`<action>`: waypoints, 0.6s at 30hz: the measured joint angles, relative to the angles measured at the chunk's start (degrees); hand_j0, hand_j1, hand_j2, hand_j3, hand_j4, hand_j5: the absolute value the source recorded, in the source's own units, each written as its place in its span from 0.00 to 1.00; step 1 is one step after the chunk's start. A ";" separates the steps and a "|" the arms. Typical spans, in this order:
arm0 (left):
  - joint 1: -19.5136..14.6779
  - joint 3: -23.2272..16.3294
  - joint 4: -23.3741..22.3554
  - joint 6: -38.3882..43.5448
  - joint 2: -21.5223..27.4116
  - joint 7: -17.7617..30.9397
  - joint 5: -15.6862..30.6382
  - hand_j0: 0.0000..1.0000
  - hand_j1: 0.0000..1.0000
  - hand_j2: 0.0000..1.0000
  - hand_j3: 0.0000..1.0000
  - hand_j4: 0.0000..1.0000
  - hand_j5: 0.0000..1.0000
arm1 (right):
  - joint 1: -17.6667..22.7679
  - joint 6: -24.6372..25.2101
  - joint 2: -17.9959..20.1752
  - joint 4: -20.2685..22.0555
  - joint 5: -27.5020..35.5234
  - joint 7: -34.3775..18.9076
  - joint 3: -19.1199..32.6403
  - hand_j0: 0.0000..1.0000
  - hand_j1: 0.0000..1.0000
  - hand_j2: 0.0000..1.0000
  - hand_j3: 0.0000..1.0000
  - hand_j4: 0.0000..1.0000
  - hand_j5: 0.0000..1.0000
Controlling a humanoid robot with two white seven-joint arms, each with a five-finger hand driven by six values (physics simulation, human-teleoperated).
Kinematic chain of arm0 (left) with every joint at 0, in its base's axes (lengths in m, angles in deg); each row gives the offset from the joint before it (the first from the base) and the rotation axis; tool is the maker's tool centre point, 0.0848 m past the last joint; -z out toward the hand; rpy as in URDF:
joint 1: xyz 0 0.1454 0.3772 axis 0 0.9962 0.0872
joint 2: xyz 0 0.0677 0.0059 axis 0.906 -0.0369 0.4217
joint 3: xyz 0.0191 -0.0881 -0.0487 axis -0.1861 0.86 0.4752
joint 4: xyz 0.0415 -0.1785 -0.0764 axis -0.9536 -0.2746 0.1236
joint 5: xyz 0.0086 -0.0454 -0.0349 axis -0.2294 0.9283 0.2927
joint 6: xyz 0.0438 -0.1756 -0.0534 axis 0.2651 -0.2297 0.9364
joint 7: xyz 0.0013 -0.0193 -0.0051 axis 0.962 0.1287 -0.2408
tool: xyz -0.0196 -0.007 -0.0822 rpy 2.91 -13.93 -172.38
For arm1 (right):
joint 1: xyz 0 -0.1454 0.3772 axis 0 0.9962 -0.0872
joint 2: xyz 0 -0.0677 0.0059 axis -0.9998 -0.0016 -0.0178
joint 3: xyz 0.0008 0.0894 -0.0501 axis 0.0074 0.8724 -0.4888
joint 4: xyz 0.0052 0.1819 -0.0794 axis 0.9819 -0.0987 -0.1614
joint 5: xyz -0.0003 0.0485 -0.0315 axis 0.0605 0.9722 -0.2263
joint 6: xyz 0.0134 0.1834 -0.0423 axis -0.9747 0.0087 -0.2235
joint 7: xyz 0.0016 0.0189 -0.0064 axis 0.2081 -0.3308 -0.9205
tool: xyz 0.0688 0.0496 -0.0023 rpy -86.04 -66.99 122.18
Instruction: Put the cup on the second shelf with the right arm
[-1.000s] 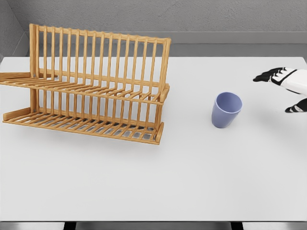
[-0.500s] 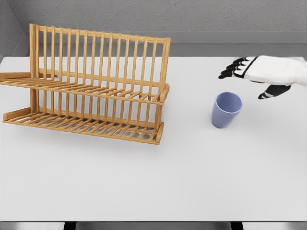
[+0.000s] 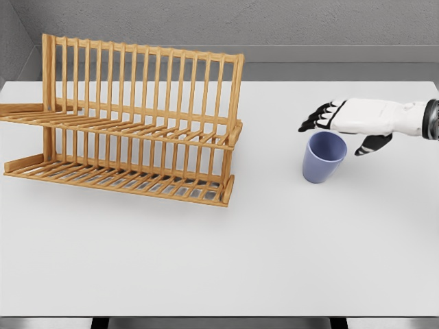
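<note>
A blue-purple cup (image 3: 323,157) stands upright on the white table (image 3: 274,253), right of the middle. My right hand (image 3: 336,130) hovers just behind and above the cup's rim, reaching in from the right edge; its fingers (image 3: 314,118) are spread and its thumb points down beside the cup, holding nothing. A wooden two-tier dish rack (image 3: 130,123) stands at the left. Its upper shelf (image 3: 123,129) and lower shelf (image 3: 116,179) are both bare. The left arm does not show.
The rack's tall slatted back rises behind its shelves. A grey wall runs along the table's far edge. The table's near edge lies at the bottom of the view.
My right hand has moved left and down from the right edge, ending over the cup's rim. The cup and rack have not moved.
</note>
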 measured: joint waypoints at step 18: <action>0.00 0.00 0.00 0.00 0.00 0.00 0.00 1.00 1.00 1.00 1.00 1.00 1.00 | -0.26 0.05 -1.49 -0.97 -0.55 0.05 -4.53 0.71 0.71 0.71 0.71 0.71 0.71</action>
